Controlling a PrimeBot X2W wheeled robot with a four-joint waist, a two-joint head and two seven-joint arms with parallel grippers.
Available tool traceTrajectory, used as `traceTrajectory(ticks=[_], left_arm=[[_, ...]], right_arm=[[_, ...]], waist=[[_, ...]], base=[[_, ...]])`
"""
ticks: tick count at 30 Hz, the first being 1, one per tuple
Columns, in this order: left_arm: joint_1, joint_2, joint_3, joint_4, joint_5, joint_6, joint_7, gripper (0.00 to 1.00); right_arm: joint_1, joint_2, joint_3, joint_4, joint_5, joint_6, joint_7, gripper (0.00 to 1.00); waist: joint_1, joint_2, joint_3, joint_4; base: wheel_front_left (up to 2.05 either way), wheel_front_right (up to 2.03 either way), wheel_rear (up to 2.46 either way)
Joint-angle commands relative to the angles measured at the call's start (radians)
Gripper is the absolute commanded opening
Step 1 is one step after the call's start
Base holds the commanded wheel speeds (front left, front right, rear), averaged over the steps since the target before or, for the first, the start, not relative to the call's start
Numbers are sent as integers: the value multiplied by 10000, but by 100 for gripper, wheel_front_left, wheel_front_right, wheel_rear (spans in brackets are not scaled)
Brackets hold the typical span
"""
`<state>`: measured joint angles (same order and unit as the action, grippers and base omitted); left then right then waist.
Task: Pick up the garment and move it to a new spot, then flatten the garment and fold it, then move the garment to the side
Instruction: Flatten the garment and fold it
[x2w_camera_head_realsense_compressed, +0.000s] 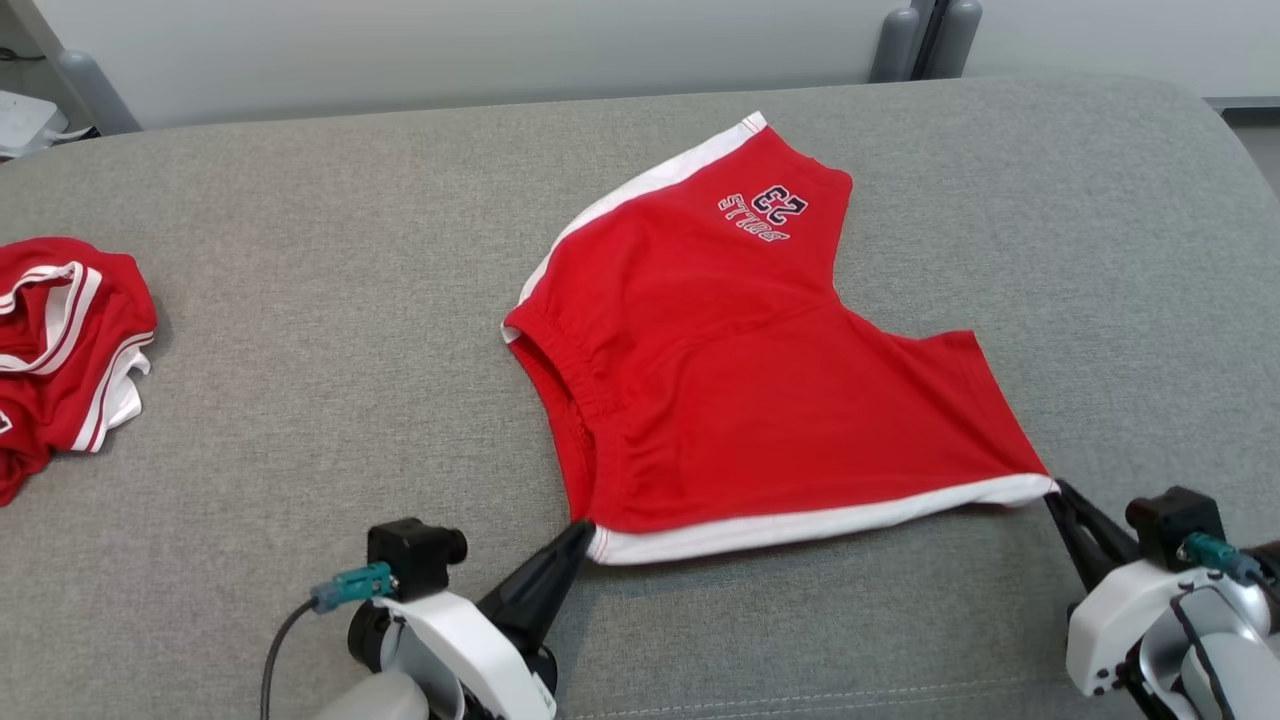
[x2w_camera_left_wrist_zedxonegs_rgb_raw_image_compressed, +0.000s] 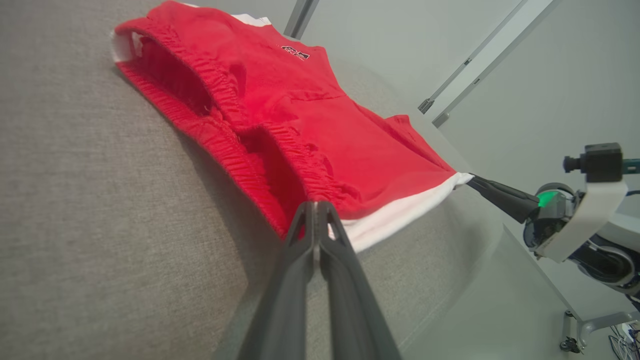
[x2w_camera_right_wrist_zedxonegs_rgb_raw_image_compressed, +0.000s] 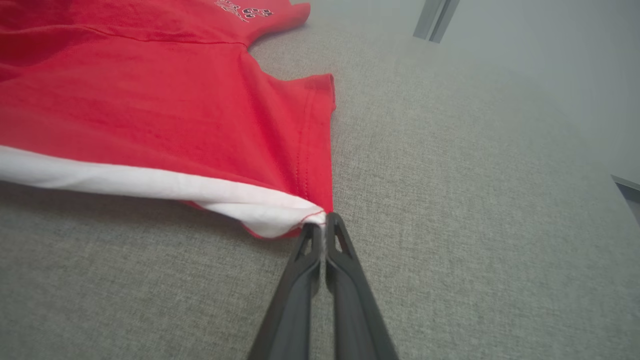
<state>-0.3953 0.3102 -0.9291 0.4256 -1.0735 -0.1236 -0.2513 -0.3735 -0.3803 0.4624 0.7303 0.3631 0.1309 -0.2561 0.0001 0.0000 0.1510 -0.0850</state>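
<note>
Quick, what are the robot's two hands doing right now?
Left gripper: shut, pinching the red shorts at a white-trimmed corner.
Right gripper: shut, pinching the red shorts at the other near corner.

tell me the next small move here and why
Probably lower both grippers a little together and open them. The left gripper and right gripper are each shut on an end of the red shorts' near white edge, and the cloth lies fairly flat on the grey table, so setting that edge down would leave the shorts spread out for folding.

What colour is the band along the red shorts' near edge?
White band on the red fabric shorts; clearest in the head view.
</note>
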Motion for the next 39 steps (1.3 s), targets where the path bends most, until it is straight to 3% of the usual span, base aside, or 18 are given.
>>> traceTrajectory(ticks=[1,4,10,11,12,13,14,15,16,25,32,39], left_arm=[[-114,215,206,-79,-20,-70,-104,0],[-130,222,-249,376,-129,-71,-104,0],[-293,-39,-222,1436,124,-71,-104,0],[-280,-115,-167,1598,126,-71,-104,0],[-285,-175,-114,1710,176,-71,-104,13],[-240,-250,8,1827,146,-71,-104,37],[-186,-313,98,1945,118,-71,-104,60],[-163,-345,205,2069,181,-71,-104,94],[-99,-403,350,2162,200,-71,-104,100],[782,-806,2267,2286,1344,103,-105,100],[2166,-1359,5400,13,3712,1116,-105,100],[3342,-2177,7421,-2360,6564,1578,-105,100]], right_arm=[[235,-168,59,-176,75,-2,-56,0],[479,-32,51,-183,79,-2,-57,0],[739,186,59,-152,45,-2,-57,0],[752,220,42,-148,49,-2,-57,16],[760,252,-2,-144,62,-2,-57,60],[774,288,-82,-125,82,-2,-57,100],[770,313,-195,-127,51,-2,-57,100],[758,340,-332,-130,-47,-2,-57,100],[776,393,-445,-150,-119,-2,-57,100],[1149,713,-1724,-805,-517,-2,-57,100],[1659,1384,-2606,-2393,-804,-2,-57,100],[2017,1687,-2006,-3359,-639,-2,-57,100]], waist=[[-1,0,-12,-21],[-1,0,-38,-71],[-1,0,-60,-111],[-1,0,-79,-119],[-1,0,-103,-126],[-1,0,-144,-133],[-1,0,-192,-149],[-1,0,-253,-166],[-1,0,-316,-178],[-1,0,-992,-139],[-1,0,-1551,3],[-1,0,-2011,55]], base=[[0,0,0],[0,0,0],[0,0,0],[0,0,0],[0,0,0],[0,0,0],[0,0,0],[0,0,0],[0,0,0],[0,0,0],[0,0,0],[0,0,0]])
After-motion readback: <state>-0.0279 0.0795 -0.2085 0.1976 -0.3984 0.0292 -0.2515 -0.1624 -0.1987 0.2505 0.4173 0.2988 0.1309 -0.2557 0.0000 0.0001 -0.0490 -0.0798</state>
